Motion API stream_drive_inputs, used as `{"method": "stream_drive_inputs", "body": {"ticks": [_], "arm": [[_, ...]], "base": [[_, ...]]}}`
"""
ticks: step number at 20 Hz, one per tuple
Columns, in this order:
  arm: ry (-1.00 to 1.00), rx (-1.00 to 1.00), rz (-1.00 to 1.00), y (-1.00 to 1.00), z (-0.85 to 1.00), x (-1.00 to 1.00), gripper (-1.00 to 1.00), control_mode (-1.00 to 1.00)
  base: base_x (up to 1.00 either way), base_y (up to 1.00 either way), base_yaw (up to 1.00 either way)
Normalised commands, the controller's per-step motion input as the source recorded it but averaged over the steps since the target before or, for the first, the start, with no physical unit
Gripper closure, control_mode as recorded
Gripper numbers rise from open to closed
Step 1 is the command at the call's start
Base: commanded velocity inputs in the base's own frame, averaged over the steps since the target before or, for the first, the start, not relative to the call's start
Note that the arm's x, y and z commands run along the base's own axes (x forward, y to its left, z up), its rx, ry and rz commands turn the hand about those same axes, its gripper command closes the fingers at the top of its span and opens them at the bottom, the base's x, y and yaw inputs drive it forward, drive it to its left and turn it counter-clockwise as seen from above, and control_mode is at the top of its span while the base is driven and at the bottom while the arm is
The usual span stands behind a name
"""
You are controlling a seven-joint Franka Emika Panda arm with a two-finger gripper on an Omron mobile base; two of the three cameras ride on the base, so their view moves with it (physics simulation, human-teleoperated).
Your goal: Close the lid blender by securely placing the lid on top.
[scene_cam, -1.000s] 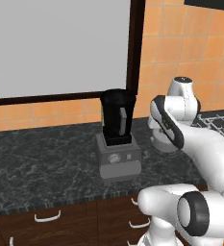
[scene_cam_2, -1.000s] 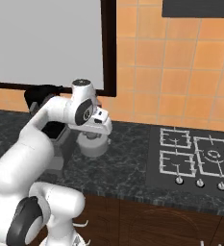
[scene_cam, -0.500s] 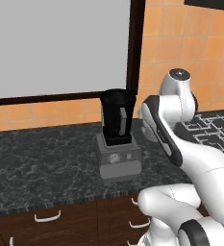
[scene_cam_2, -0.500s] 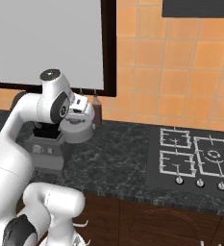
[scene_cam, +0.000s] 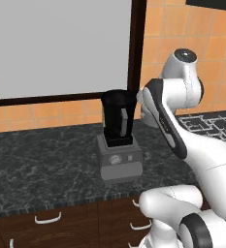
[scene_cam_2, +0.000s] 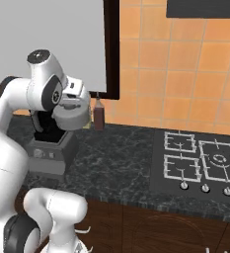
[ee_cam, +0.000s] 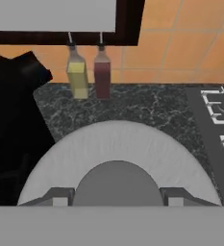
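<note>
My gripper [scene_cam_2: 73, 105] is shut on the lid [scene_cam_2: 72, 116], a round grey cap held in the air just right of the blender's black jar [scene_cam_2: 47, 127], at about the height of the jar's rim. The jar stands on its grey base [scene_cam_2: 49, 151], and its top is open [scene_cam: 117, 96]. In the hand view the lid [ee_cam: 118, 153] spreads below me, with its knob [ee_cam: 117, 185] between my fingertips [ee_cam: 60, 197]. The black jar [ee_cam: 12, 129] lies off to the left of the lid. In the left base view my own arm hides the lid, and the blender [scene_cam: 118, 131] stands on the counter.
A yellow bottle [ee_cam: 77, 74] and a red bottle [ee_cam: 102, 72] stand against the tiled wall behind the lid. A gas stove [scene_cam_2: 205, 165] takes up the counter to the right. A dark-framed window [scene_cam: 61, 48] is behind the blender. The counter edge [scene_cam: 61, 206] runs above the drawers.
The arm has swung left and up with the lid in its grip, carrying it from low over the counter to beside the jar's rim. The blender has not moved.
</note>
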Motion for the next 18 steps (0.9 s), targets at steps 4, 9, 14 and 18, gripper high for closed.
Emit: {"method": "stream_drive_inputs", "body": {"ticks": [4, 9, 14, 18], "arm": [[-0.02, 0.00, 0.09, 0.39, 1.00, 0.01, 1.00, -1.00], [0.00, 0.00, 0.12, 0.63, 1.00, 0.08, 1.00, -1.00], [-0.01, 0.00, 0.07, 0.60, 0.99, 0.01, 1.00, -1.00], [-0.01, 0.00, 0.09, 0.57, 0.38, -0.04, 1.00, -1.00]], "base": [[0.00, 0.00, 0.00], [0.00, 0.00, 0.00], [0.00, 0.00, 0.00], [0.00, 0.00, 0.00]]}}
